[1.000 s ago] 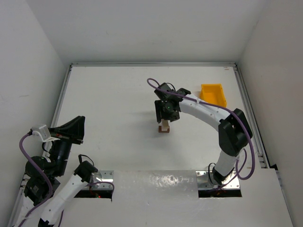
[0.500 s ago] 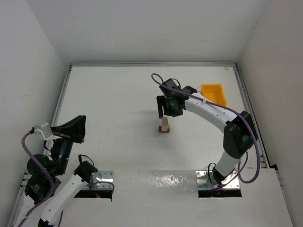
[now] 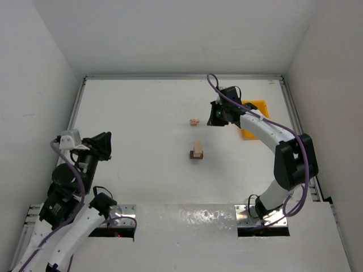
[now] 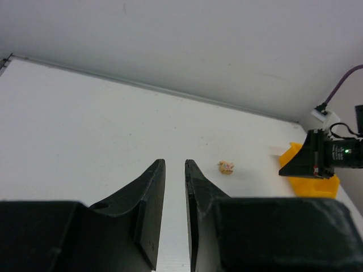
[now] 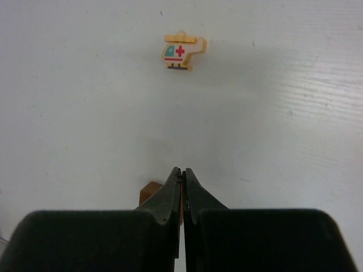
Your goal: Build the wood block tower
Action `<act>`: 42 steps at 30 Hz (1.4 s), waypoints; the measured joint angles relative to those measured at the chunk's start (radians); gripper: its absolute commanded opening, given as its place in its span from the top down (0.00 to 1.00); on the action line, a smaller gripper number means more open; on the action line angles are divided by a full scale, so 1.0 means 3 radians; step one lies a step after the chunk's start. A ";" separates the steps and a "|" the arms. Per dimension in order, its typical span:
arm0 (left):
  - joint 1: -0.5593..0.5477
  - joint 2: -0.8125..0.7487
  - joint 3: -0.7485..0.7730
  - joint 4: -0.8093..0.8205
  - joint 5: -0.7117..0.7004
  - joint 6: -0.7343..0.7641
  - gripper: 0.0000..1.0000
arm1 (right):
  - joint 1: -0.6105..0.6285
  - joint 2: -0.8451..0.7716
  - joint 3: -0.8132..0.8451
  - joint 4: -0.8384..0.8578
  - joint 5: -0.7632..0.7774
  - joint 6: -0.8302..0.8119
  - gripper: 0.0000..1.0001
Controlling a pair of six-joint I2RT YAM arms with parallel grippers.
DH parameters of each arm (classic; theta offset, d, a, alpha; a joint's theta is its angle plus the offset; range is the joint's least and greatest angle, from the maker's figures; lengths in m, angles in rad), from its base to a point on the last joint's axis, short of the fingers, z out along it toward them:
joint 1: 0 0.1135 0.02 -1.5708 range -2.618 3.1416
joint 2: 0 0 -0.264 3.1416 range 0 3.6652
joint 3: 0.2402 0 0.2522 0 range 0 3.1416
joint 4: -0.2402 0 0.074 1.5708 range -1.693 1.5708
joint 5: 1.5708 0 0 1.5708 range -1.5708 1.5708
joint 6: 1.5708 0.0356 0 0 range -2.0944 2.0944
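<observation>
The wood block tower point(image 3: 196, 152) stands mid-table, a light tan block on a dark brown one. Behind it a small tan helicopter-shaped block point(image 3: 194, 122) point(image 5: 182, 52) point(image 4: 226, 166) lies alone on the table. My right gripper point(image 3: 214, 118) point(image 5: 182, 170) hovers right of that block, jaws shut with nothing seen between them. A brown block point(image 5: 150, 194) peeks out behind its left finger, mostly hidden. My left gripper point(image 3: 104, 141) point(image 4: 174, 163) hangs far to the left, its fingers a narrow gap apart and empty.
A yellow plastic bin point(image 3: 254, 116) point(image 4: 309, 180) sits just behind the right gripper at the back right. White walls and a metal rail point(image 3: 181, 77) bound the table.
The right gripper has left the tower, moved back and right toward the bin, and shut. The helicopter block now shows on the table. The left arm has shifted right.
</observation>
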 measured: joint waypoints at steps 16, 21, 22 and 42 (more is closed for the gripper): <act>0.0097 0.1265 0.0020 0.0022 -0.0114 -0.0078 0.87 | -0.0326 0.1185 0.0111 0.1019 -0.0247 -0.0065 0.84; 0.0097 0.1726 0.0158 0.0186 -0.0033 -0.0210 0.88 | -0.0427 0.1480 0.0247 0.1203 -0.0346 0.0014 0.65; 0.0097 0.1836 0.0188 0.0245 -0.0004 -0.0245 0.88 | -0.0427 0.1502 0.0247 0.1254 -0.0390 0.0028 0.63; 0.0097 0.2795 0.0359 0.0788 0.0327 -0.0610 0.89 | -0.0365 0.1867 0.0552 0.1717 -0.0992 0.0179 0.49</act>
